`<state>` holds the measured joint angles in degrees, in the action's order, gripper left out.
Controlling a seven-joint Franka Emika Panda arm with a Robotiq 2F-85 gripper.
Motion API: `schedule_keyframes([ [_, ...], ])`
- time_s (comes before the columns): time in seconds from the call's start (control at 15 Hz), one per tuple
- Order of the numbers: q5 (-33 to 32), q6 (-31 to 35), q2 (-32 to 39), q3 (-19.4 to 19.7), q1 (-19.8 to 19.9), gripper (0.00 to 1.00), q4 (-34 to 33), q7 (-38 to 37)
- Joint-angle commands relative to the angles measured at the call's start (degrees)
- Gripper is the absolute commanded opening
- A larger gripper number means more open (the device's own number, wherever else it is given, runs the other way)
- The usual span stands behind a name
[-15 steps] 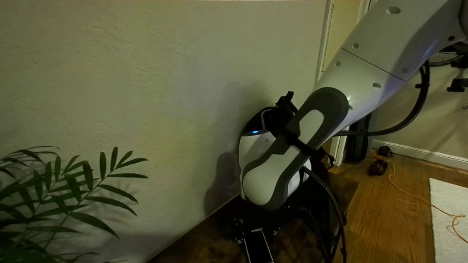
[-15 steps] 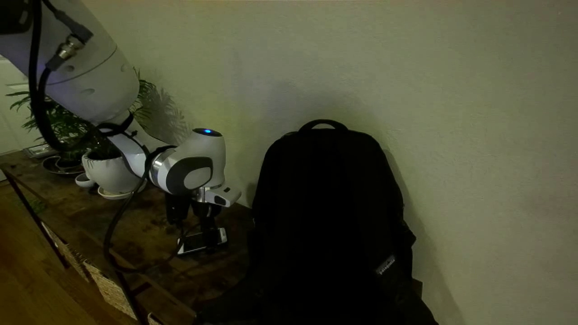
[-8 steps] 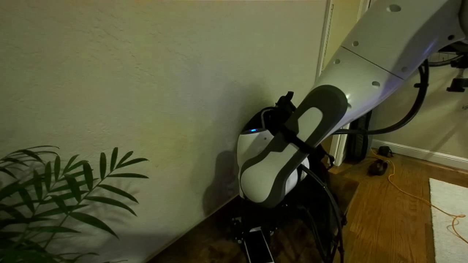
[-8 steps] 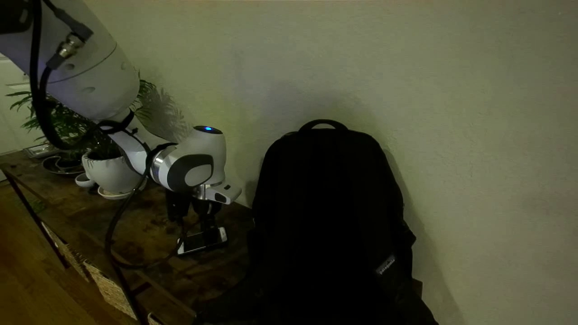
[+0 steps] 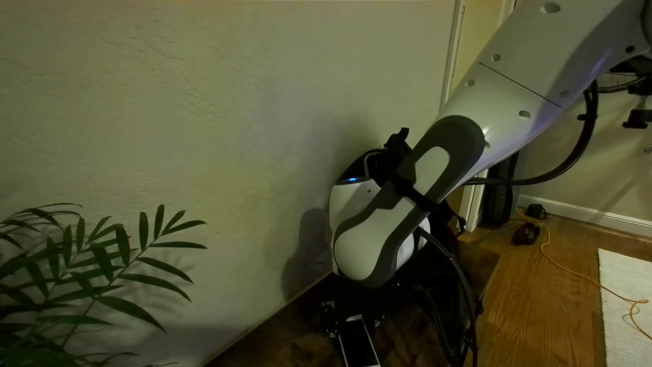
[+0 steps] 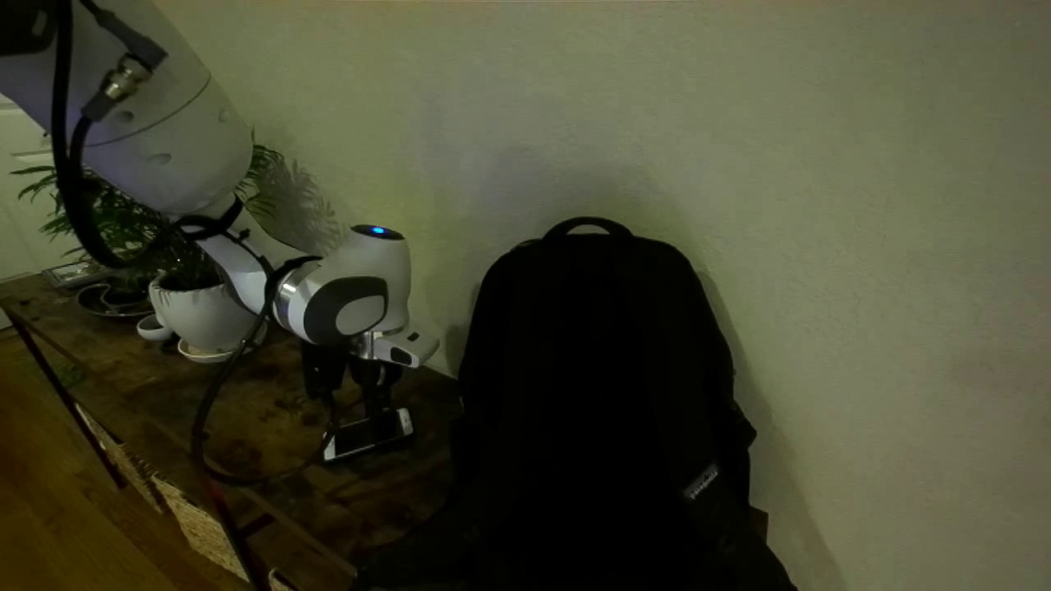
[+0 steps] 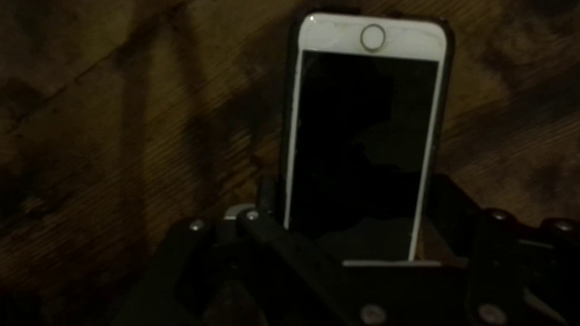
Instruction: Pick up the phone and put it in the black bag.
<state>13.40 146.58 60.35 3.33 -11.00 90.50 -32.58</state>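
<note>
Grasping the phone (image 7: 369, 131) across its width, the hand (image 7: 355, 201) presses against both long edges, nearer one end. White borders frame a dark screen, a ringed round button marks the free end, and black rims the sides. The screen faces up; in the wrist view the button end points to the top, the long axis running up the frame, leaning slightly right. In an exterior view that axis slants from lower left to upper right, toward the black backpack (image 6: 599, 369) standing upright nearby. Whether the phone touches the bench (image 6: 131, 369) or hangs just above, I cannot tell.
</note>
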Motion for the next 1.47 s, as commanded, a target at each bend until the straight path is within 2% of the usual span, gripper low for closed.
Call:
schedule_keyframes([
  [0.0,0.2,0.3,-5.4,-0.5,0.0,0.57,5.1,0.4],
  [0.73,-2.0,0.4,-13.7,1.2,-1.7,0.57,9.8,-0.2],
  [1.4,-12.1,-0.2,-20.2,8.8,-5.5,0.57,10.1,-3.5],
])
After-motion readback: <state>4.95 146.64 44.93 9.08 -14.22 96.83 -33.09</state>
